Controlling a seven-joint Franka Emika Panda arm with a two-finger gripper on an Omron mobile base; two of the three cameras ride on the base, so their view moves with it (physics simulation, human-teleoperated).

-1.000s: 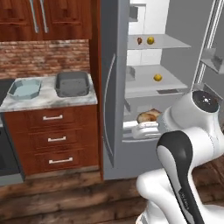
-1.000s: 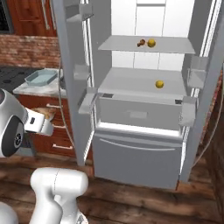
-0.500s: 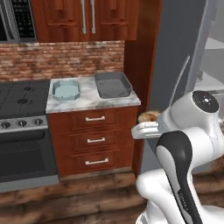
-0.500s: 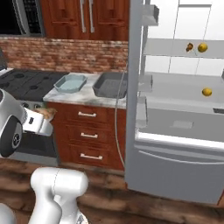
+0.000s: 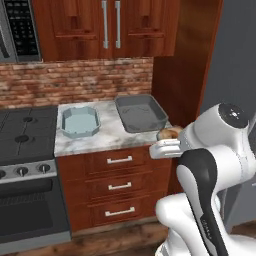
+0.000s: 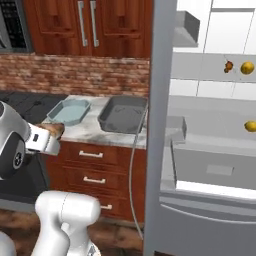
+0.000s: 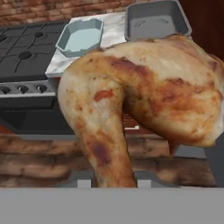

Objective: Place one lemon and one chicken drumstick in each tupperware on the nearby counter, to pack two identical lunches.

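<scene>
Chicken drumstick (image 7: 140,100): pinched in the fingers, carried in the air off the front right corner of the surface (image 5: 107,134), not yet over it.
Dark grey tub (image 5: 141,113): right end of the surface, empty, nearest to the drumstick, ahead and slightly left of it.
Pale blue tub (image 5: 79,121): just beside it to the left, empty.
Lemons (image 6: 247,67): on the fridge shelves, well apart.

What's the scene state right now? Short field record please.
gripper: shut on chicken drumstick, carried in front of the counter
pale blue tupperware: on counter beside stove, nothing in it
dark grey tupperware: on counter, right of the blue one, nothing in it
fridge: open, two lemons on shelves
</scene>
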